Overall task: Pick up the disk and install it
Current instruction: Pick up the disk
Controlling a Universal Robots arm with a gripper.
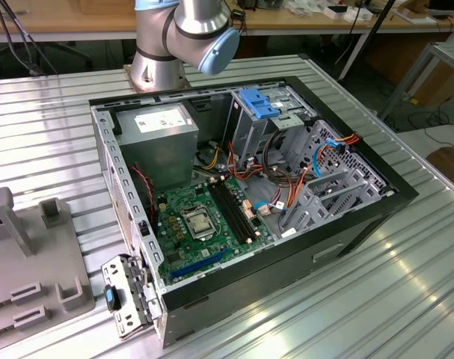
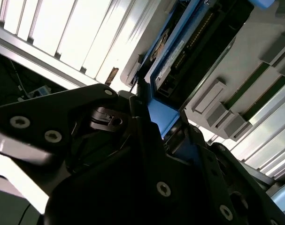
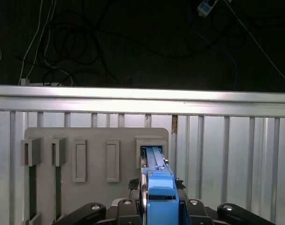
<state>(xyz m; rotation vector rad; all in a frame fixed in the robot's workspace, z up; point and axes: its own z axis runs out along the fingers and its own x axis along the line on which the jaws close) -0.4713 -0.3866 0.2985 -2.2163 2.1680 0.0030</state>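
Note:
The disk [image 3: 154, 159] stands on edge with its bright blue carrier rail towards me. Its far end is at a slot of the grey holder [image 3: 95, 140]. My gripper [image 3: 157, 188] sits just behind that slot, its black fingers pressed against both sides of the blue rail. In the second wrist view the disk [image 2: 180, 51] runs away from the gripper [image 2: 163, 119], dark body beside blue rail, over the grey holder [image 2: 236, 108]. The open computer case [image 1: 361, 224] lies on the table in the exterior view, with drive bays [image 1: 286, 123] at its far right.
The arm's base [image 1: 159, 60] stands behind the case. Inside the case are a motherboard [image 1: 204, 217], a power supply [image 1: 155, 138], loose cables [image 1: 286, 179] and a pale blue latch [image 1: 258, 103]. A hinged bracket [image 1: 126, 295] sticks out at the case's near corner. The ribbed metal table [image 1: 361, 299] ends at a rail [image 3: 142, 98].

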